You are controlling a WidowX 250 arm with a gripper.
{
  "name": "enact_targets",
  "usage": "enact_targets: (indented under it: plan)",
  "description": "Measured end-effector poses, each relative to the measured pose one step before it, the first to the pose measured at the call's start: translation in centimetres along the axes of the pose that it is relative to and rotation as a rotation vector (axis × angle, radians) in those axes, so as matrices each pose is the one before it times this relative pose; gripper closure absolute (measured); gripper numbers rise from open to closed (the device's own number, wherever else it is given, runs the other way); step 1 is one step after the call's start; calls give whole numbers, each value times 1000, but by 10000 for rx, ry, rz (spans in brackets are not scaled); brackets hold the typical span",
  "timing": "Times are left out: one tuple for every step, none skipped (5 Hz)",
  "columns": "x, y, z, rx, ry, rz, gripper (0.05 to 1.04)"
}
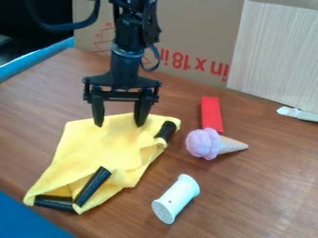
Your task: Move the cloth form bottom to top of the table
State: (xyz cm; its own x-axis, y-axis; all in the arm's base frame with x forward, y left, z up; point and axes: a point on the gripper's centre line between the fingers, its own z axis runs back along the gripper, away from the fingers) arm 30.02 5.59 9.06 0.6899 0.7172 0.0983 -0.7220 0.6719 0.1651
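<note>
Brown wood-grain counter, upright printed cardboard behind the fingers. Fingers: black, spread apart, tips at the far part of one rumpled yellow cloth; contact uncertain. Risk: flat fabric slipping a shallow pinch; three black cylinders among its folds dragging or rolling. Beside: red block, pink-topped toy cone, white spool. Likely obstacle: the cardboard, beyond the fingers.

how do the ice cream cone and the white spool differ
The cone has a pink-purple top and a tan, pointed end, while the spool is plain white. The cone tapers to a tip; the spool is a cylinder with flared ends. The cone touches the red block, whereas the spool stands apart from other things. Both lie on their sides on the table.
</note>
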Motion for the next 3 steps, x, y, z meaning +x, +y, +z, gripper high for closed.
enact_targets:
  plan:
    - [-1120, 356, 504, 47, 985, -516, 84]
    - [-1381, 423, 2319, 212, 1224, -904, 84]
    - [-2594, 1154, 3679, 431, -139, -1062, 84]
